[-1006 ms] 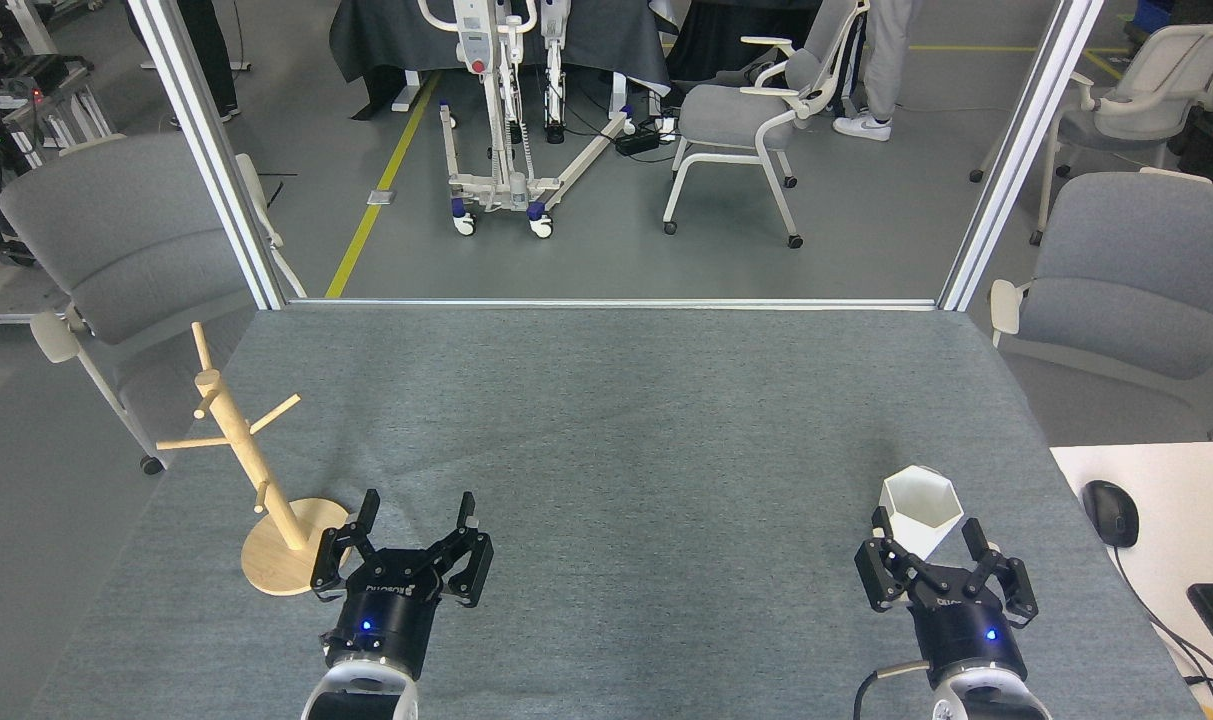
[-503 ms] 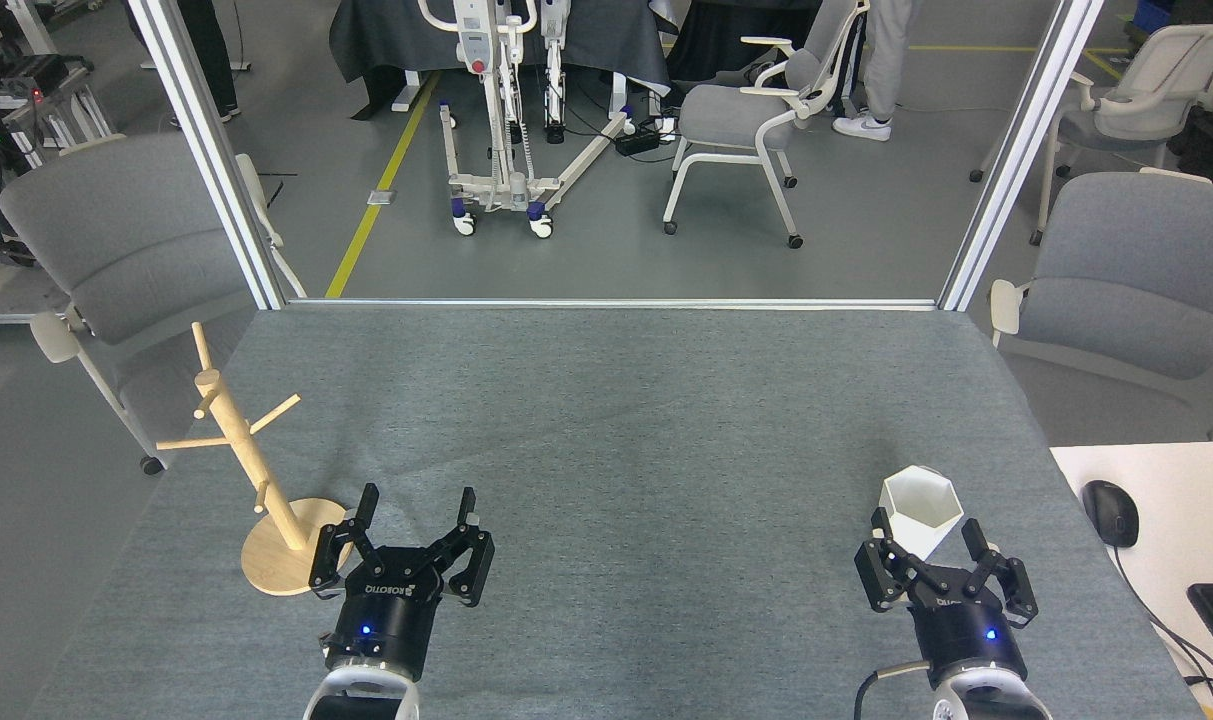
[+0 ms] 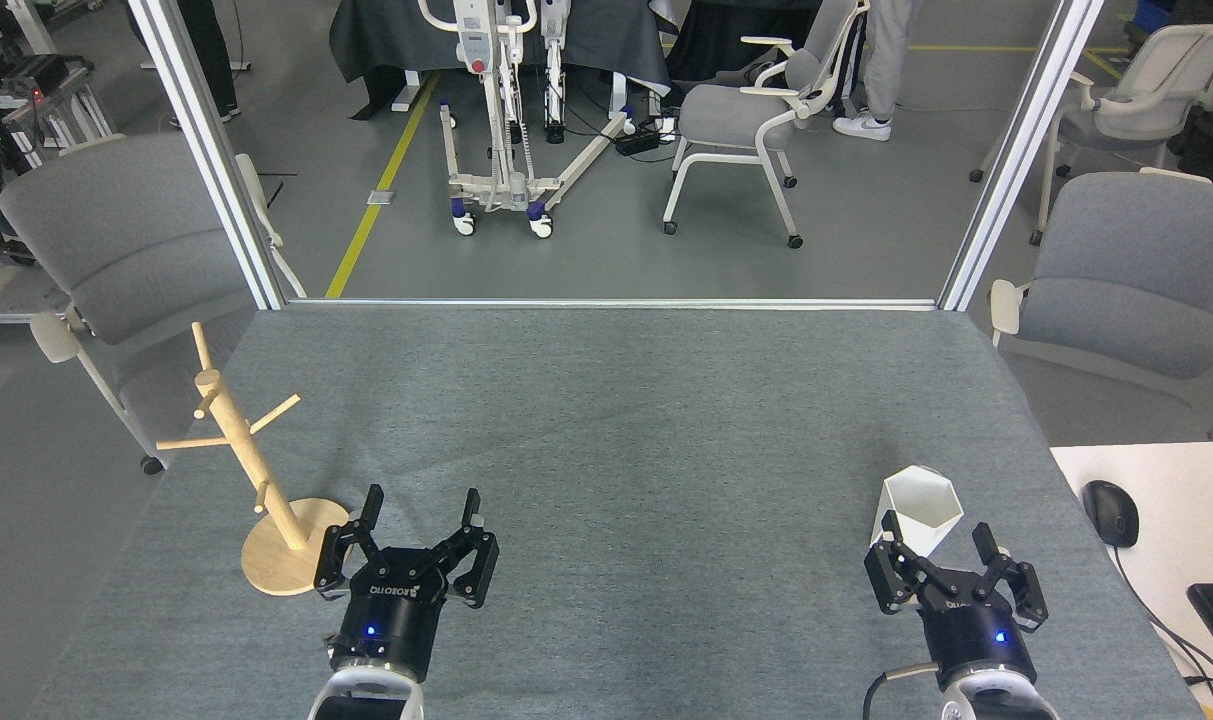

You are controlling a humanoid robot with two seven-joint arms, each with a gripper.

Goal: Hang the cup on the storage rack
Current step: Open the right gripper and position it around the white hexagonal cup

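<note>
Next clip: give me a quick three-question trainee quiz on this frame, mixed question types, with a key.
1. True or false: the white faceted cup already hangs on the wooden mug tree.
2. Which claw is nearer the cup? A) left claw B) right claw
3. Fill in: the mug tree stands on the table's ____ side, from the robot's view.

Key: 1 false, the cup stands upright on the grey table. 2 B, open just in front of it. 3 left.

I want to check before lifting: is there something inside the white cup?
The cup stands upright with its mouth open. Only white inner walls show; its bottom is hidden by the near wall, so I cannot tell.
</note>
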